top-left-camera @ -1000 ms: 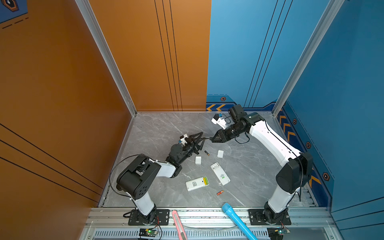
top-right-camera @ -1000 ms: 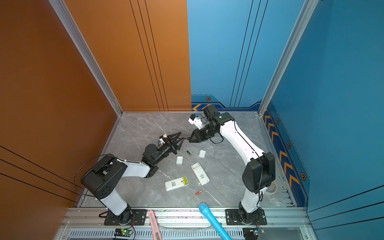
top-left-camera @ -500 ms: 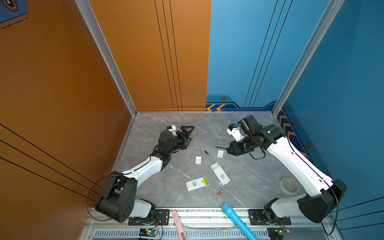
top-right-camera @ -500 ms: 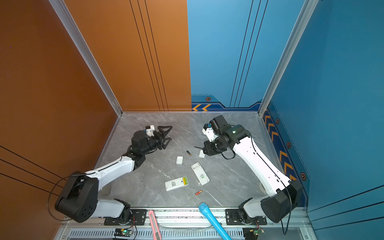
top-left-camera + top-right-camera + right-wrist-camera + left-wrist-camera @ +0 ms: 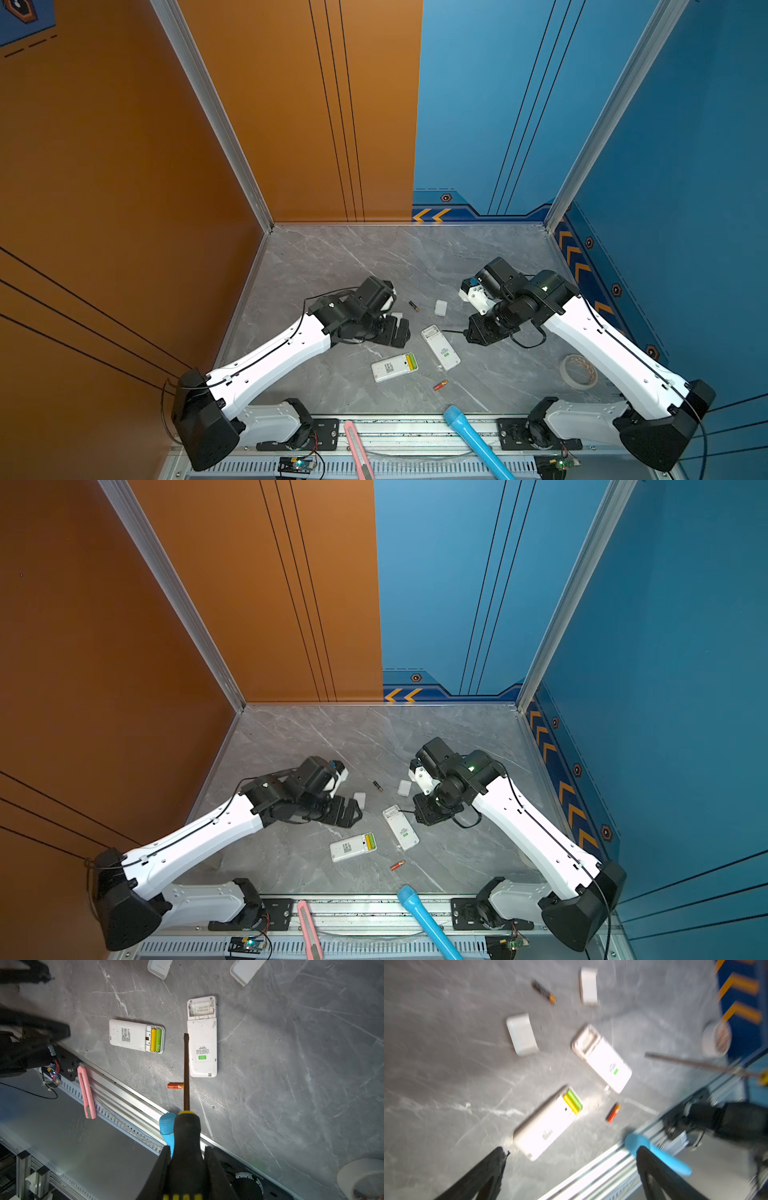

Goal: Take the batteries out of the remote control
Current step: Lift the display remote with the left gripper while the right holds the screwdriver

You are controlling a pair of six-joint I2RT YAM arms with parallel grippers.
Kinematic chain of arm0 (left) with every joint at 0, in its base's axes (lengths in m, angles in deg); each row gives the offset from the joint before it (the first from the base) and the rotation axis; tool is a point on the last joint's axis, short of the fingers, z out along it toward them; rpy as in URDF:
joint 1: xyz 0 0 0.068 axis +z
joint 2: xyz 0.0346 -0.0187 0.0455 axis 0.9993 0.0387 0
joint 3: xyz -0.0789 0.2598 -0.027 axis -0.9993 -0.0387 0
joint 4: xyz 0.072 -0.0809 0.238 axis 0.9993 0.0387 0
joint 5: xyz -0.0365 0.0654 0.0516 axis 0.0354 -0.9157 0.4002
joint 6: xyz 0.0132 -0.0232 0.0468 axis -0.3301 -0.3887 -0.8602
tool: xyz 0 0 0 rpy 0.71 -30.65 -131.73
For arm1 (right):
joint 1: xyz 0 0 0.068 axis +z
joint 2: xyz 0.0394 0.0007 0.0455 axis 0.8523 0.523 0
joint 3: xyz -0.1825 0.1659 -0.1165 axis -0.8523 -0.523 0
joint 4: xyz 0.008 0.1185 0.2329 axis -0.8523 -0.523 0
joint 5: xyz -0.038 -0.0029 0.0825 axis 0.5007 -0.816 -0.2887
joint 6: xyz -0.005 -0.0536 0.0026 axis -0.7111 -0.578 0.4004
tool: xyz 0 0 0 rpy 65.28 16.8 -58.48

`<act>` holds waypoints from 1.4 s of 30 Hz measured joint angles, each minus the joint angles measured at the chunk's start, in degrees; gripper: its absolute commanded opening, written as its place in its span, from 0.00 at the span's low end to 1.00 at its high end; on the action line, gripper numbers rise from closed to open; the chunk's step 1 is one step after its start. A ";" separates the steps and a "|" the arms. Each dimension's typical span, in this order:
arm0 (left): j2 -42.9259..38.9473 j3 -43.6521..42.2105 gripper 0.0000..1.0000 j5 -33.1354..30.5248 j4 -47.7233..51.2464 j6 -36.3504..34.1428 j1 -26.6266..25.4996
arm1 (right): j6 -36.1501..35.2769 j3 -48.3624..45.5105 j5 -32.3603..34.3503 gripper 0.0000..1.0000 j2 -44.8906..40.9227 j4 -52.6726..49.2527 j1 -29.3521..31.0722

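One white remote control point(image 5: 388, 368) point(image 5: 128, 1035) lies open with a yellow battery point(image 5: 153, 1040) and a green battery point(image 5: 158, 1040) in its bay. A second remote control point(image 5: 440, 347) point(image 5: 202, 1043) shows an empty bay. Loose on the table lie a red-orange battery point(image 5: 440, 385) point(image 5: 175, 1086) and a black battery point(image 5: 414, 306) point(image 5: 544, 992). My left gripper point(image 5: 395, 332) point(image 5: 571, 1153) hangs open and empty just behind the loaded remote. My right gripper point(image 5: 478, 332) point(image 5: 187, 1159) is shut on a black-and-yellow screwdriver point(image 5: 187, 1136), whose tip sits beside the empty remote.
Two white battery covers point(image 5: 441, 308) point(image 5: 522, 1034) lie behind the remotes. A blue microphone point(image 5: 473, 440) and a pink box cutter point(image 5: 357, 449) rest on the front rail. A tape roll point(image 5: 577, 371) sits at the right. Walls close in the back and sides.
My left gripper has opened wide and come forward, down near the remotes. The right gripper, still holding the screwdriver, has shifted toward the front.
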 measured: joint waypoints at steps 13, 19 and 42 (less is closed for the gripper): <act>17.44 -0.87 0.98 -5.35 8.26 -8.07 -6.88 | 4.07 -1.70 -1.84 0.00 2.69 5.27 1.95; 24.13 -0.81 0.97 -6.91 7.87 -11.06 -6.67 | 5.01 -2.84 -1.86 0.00 2.69 7.45 1.95; 23.98 -5.92 0.53 -4.59 -0.55 -11.82 -3.65 | 6.12 -3.39 -1.99 0.00 2.73 10.82 1.95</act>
